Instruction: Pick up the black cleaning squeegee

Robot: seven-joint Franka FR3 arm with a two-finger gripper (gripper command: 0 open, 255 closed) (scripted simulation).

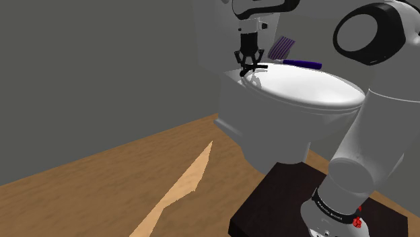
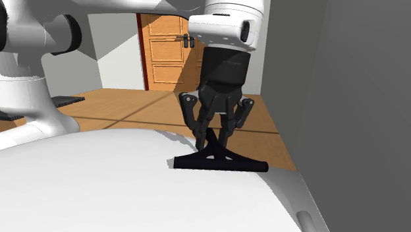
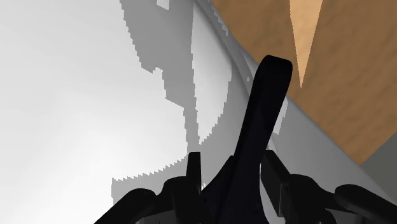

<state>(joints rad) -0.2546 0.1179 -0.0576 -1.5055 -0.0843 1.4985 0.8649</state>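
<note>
The black squeegee (image 1: pixel 256 67) stands with its blade (image 2: pixel 221 163) across the white toilet lid (image 2: pixel 99 184), near the lid's rear edge, its handle pointing up. My gripper (image 2: pixel 212 137) comes straight down over it, and its fingers close in on the narrow top of the handle. In the wrist view the squeegee (image 3: pixel 267 95) runs away from the gripper (image 3: pixel 232 172), with one black finger (image 3: pixel 194 167) on each side of the handle. I cannot tell whether the blade still touches the lid. A shadow lies just under the squeegee in the shoulder view.
The toilet tank rises right behind the gripper (image 1: pixel 248 59). A purple striped object (image 1: pixel 281 47) and a dark purple bar (image 1: pixel 301 64) lie beside the squeegee. Wooden floor (image 1: pixel 101 188) spreads below. The dark stand (image 1: pixel 276 202) sits at the lower right. A wooden door (image 2: pixel 164 53) shows beyond.
</note>
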